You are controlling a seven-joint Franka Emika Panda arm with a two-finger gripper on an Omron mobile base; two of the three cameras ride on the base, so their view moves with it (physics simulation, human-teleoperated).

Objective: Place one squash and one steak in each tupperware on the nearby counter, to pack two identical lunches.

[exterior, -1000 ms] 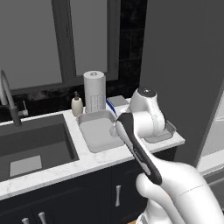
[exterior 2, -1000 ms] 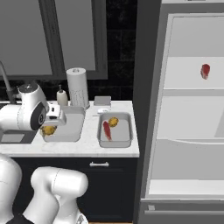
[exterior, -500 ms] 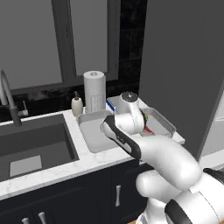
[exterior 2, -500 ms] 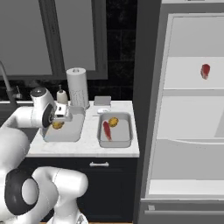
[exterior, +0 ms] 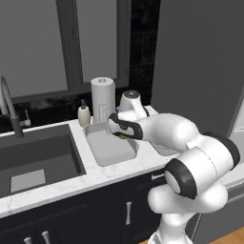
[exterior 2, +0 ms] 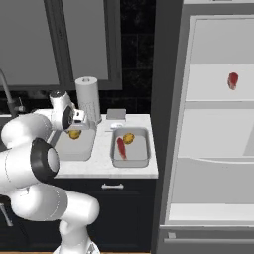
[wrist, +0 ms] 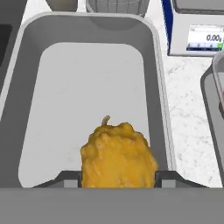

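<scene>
Your gripper (wrist: 118, 178) pinched a squash (wrist: 118, 156) between its fingers, hanging just above the empty tupperware (wrist: 26, 105) beneath it, apparently so that lunch could get its squash.

Base views flanking; hand view overhead
</scene>
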